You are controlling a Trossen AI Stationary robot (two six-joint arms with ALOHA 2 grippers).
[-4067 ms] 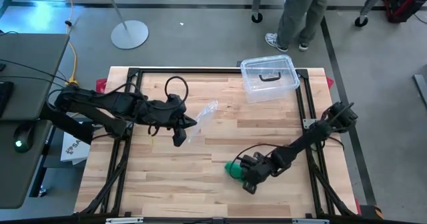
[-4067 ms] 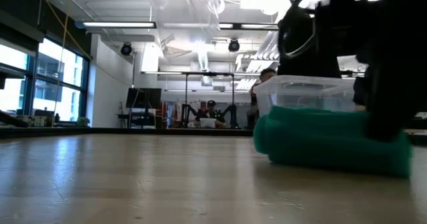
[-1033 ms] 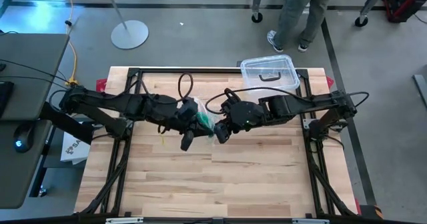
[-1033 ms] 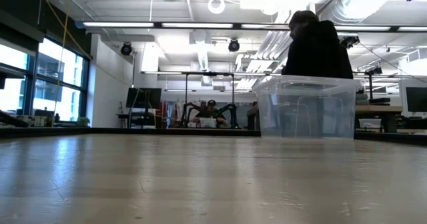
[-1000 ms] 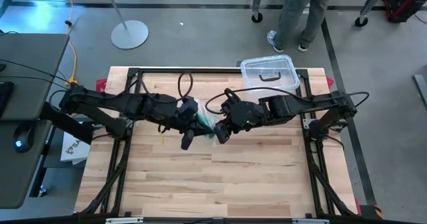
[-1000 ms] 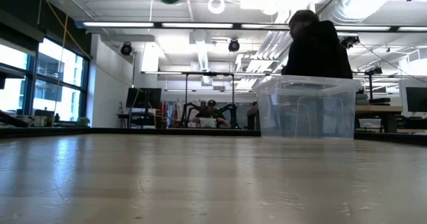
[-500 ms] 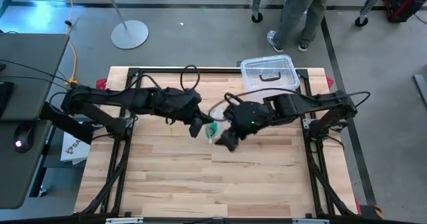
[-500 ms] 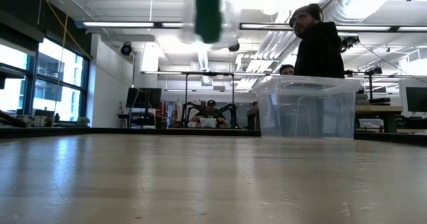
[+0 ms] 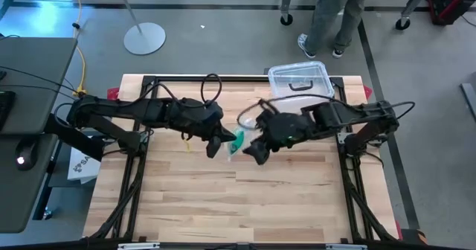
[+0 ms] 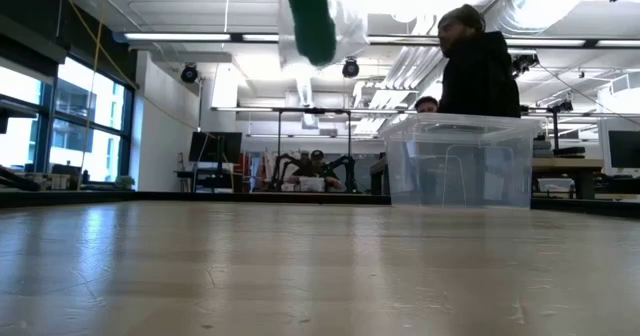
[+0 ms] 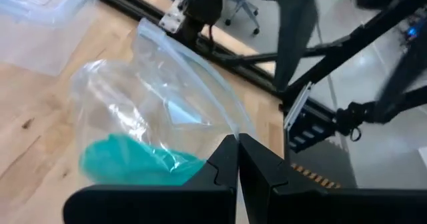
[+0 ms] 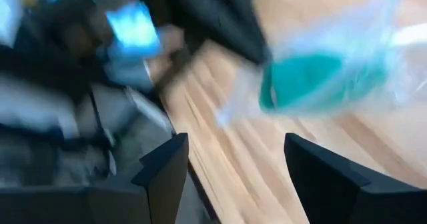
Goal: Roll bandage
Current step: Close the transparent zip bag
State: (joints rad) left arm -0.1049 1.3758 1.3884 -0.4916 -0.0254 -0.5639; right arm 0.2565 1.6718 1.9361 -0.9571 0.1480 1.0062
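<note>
Since before, my right gripper (image 12: 230, 167) lets go, open; left gripper (image 11: 237, 159), clamped on the bag (image 11: 157, 104), dangles the bandage (image 11: 133, 164).

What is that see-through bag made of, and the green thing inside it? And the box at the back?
The crinkly clear bag looks like thin, glossy plastic film: it creases and you see through it. The green rolled bandage inside looks matte and soft, probably stretchy fabric or rubber; I can't tell which. The clear lidded box looks like stiff, shiny plastic, since it holds its shape.
</note>
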